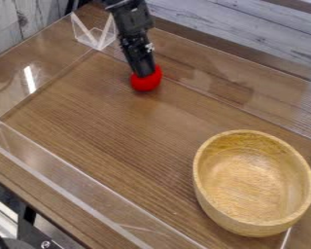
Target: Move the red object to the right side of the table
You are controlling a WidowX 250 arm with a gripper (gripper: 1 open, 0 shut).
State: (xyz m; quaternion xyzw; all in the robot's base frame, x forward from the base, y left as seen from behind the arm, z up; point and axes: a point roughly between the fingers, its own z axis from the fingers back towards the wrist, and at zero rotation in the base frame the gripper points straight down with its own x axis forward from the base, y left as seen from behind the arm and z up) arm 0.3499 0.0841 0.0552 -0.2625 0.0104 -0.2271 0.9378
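Note:
The red object (147, 83) is a small round red ball resting low at the back left of the table (120, 146). My black gripper (144, 72) comes down onto it from above, shut on the ball's top. The fingertips hide the upper part of the ball.
A round light wooden bowl (255, 181) sits at the front right. Low clear acrylic walls (67, 190) edge the tabletop, with a clear bracket (90, 33) at the back left corner. Bare wood lies between the ball and the bowl.

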